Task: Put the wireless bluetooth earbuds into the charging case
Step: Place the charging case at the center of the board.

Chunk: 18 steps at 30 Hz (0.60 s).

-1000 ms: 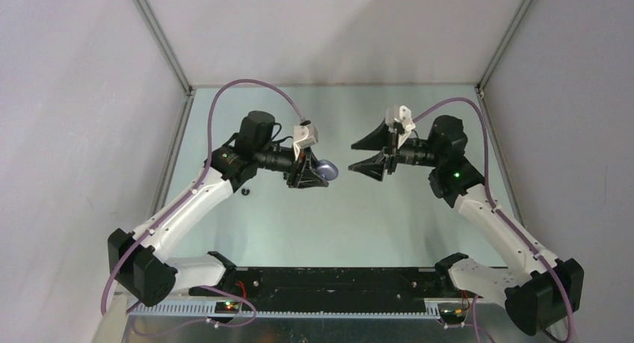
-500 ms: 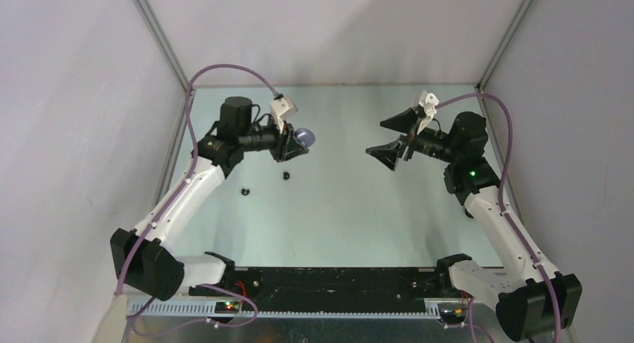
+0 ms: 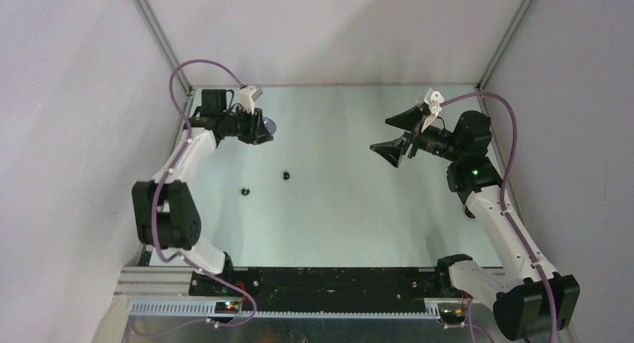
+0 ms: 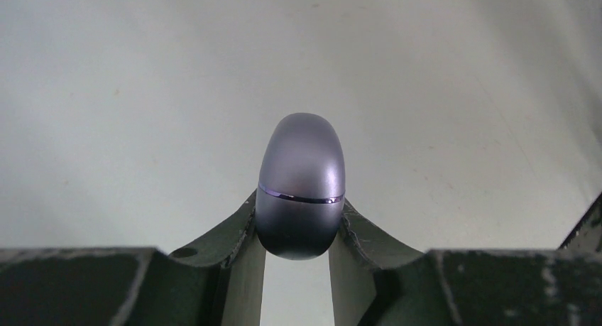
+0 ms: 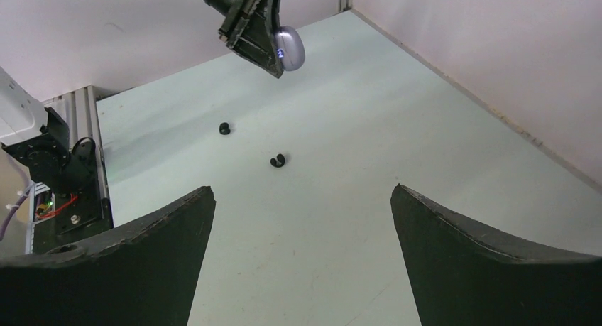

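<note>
My left gripper (image 3: 262,128) is shut on a closed, oval, grey-purple charging case (image 4: 301,177), held above the far left of the table; the case (image 5: 289,47) also shows in the right wrist view. Its lid seam is a thin dark line. Two glossy black earbuds lie loose on the pale green table (image 3: 344,208), one (image 3: 285,175) near the middle-left and one (image 3: 244,190) further left; the right wrist view shows them (image 5: 278,160) (image 5: 224,128) too. My right gripper (image 3: 381,134) hangs open and bare over the far right of the table, well apart from the earbuds.
Pale walls close the table in on three sides, with metal corner posts (image 3: 158,36) at the back. A black rail (image 3: 329,279) with the arm bases runs along the near edge. Purple cables loop over both arms.
My left arm has swung back to the far left corner with the case in its grip. My right gripper has opened wide and drawn back to the right.
</note>
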{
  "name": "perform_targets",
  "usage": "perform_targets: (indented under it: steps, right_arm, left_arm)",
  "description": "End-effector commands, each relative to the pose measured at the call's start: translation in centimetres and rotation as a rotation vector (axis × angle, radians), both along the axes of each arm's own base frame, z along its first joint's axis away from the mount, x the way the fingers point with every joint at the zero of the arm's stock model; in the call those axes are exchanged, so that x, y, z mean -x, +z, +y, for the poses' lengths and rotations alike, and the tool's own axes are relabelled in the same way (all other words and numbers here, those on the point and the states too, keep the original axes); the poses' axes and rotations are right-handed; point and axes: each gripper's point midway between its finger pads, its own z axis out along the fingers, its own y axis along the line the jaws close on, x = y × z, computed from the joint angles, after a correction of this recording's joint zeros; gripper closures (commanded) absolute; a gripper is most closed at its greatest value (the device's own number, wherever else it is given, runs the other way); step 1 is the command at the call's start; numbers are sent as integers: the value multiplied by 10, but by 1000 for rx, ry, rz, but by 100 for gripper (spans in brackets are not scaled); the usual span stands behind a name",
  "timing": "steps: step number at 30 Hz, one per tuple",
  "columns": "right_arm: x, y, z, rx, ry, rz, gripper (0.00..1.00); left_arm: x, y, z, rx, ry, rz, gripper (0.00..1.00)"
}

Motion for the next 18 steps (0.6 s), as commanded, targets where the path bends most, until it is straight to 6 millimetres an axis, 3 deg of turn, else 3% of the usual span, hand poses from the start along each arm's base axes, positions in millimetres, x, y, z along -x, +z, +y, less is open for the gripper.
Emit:
perform_targets:
  steps: [1,8,13,18]
  right_arm:
    - [-2,6,-3,-11,1,-28,1]
    - [-2,5,-4,-11,5,-25,1]
    - [-1,6,-4,-12,8,-29,1]
    - [1,9,-5,-16,9,-36,1]
  left_arm:
    - [-27,-17,30,42,124,118,89]
    - [-27,-74,77,30,294,307,84]
    - [-19,-101,106,-6,391,379,81]
    - [-7,-133,119,-51,425,502,79]
